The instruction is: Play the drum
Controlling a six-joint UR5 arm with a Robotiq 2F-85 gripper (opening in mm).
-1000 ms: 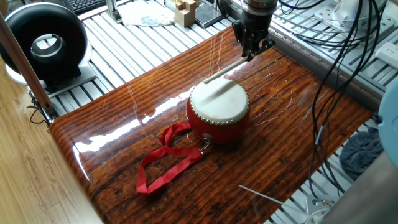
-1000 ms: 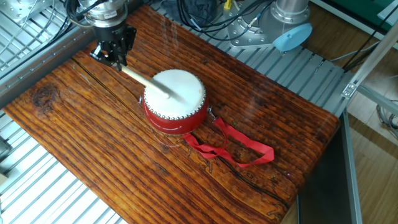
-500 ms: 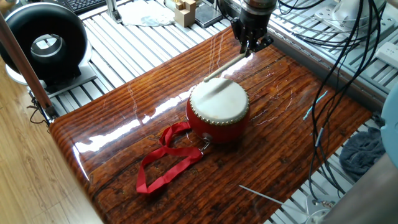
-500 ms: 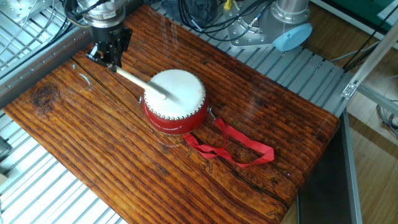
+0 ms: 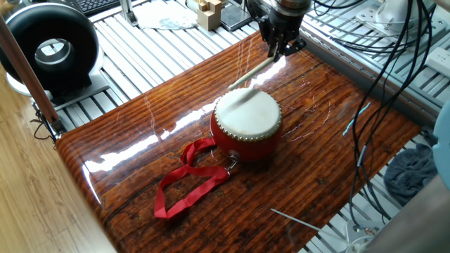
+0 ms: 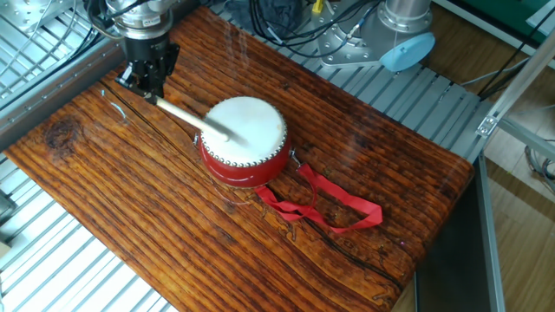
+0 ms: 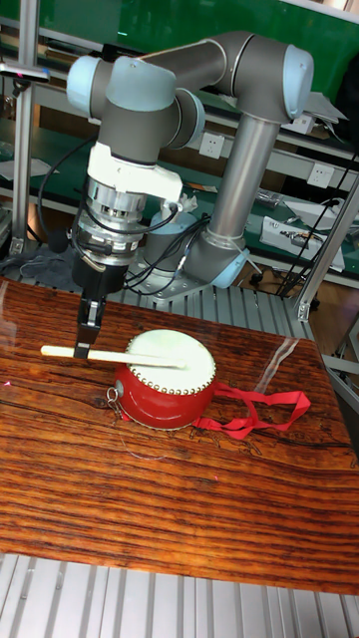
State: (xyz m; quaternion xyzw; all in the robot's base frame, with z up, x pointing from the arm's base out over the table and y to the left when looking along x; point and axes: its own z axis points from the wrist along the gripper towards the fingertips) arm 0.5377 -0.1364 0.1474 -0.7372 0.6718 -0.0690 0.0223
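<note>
The drum sits mid-table on the wood, ribbon trailing off it. My pincer pinches the stick near its butt; gripped so far back, it could pivot and glance off the rim

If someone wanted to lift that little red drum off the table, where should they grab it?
Probably by the red side wall of the drum, pinching across it from above, since it stands upright on the table and its round body offers opposite sides. The stick held by the gripper lies over the skin, so it must clear first. The ribbon would only let it swing.
</note>
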